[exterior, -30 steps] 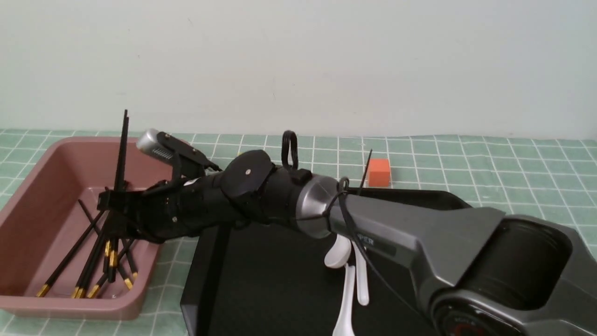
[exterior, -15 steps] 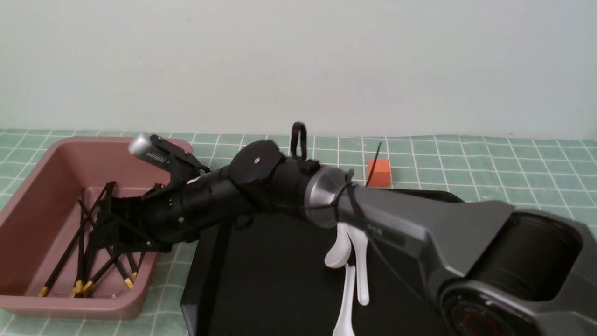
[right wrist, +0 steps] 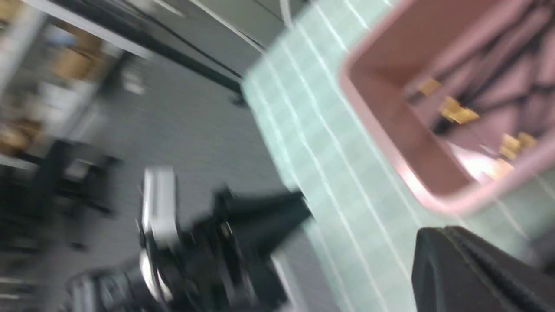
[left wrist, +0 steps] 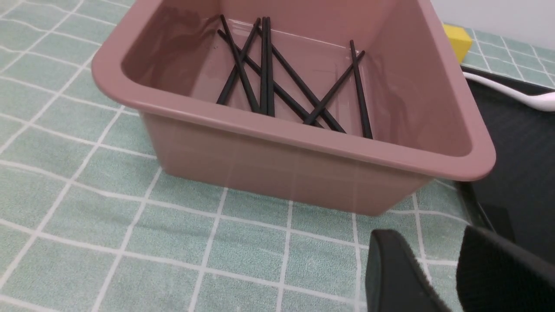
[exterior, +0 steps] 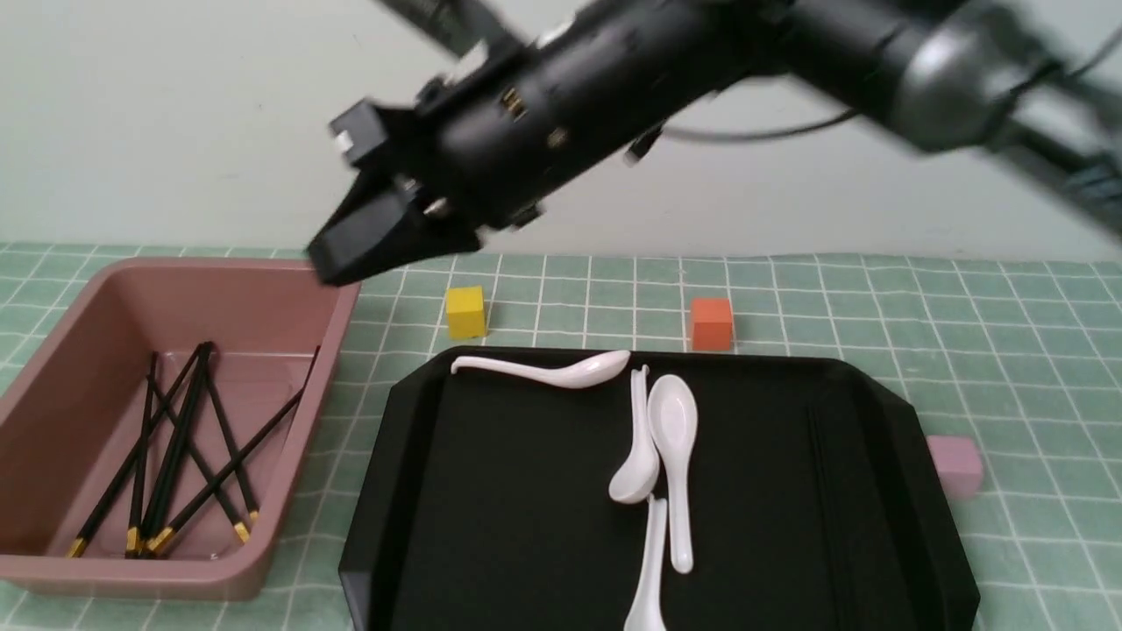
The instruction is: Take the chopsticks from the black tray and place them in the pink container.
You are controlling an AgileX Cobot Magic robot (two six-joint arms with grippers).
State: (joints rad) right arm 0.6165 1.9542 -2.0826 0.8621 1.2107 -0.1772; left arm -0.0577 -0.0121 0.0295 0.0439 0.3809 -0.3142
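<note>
- Several long, thin black chopsticks with gold tips (exterior: 175,456) lie criss-crossed on the floor of the deep dusty-pink plastic container (exterior: 53,350). Their gold ends point toward its near wall.
- One large flat black tray with cut-off corners (exterior: 491,526) sits just beside the container, at its 3 o'clock. It holds four white ceramic soup spoons (exterior: 673,421): one along the far rim at 12 o'clock and three bunched near the middle, two of them side by side.
- Three small cubes rest on the green checked surface (exterior: 1008,333): a yellow cube (exterior: 465,312) at the tray's 11 o'clock, an orange cube (exterior: 711,323) at its 12 o'clock, and a pale pink cube (exterior: 955,464) just beside its rim at 3 o'clock.
- The right gripper (exterior: 337,258) hangs in the air over the container's far right corner, at the chopsticks' 1 o'clock and well apart from them. Its fingers are pressed together with nothing in them.
- The left gripper (left wrist: 429,232) shows in its own wrist view and, blurred, in the right one, low over the surface at the container's 5 o'clock, near the tray's left rim. Its fingers stand apart, with nothing between them.
- Hard to make out: the right arm is blurred in the front view. The right wrist view is smeared, showing a container corner and some gold tips. The front view's bottom edge cuts off the nearest spoon and the tray's near rim.
</note>
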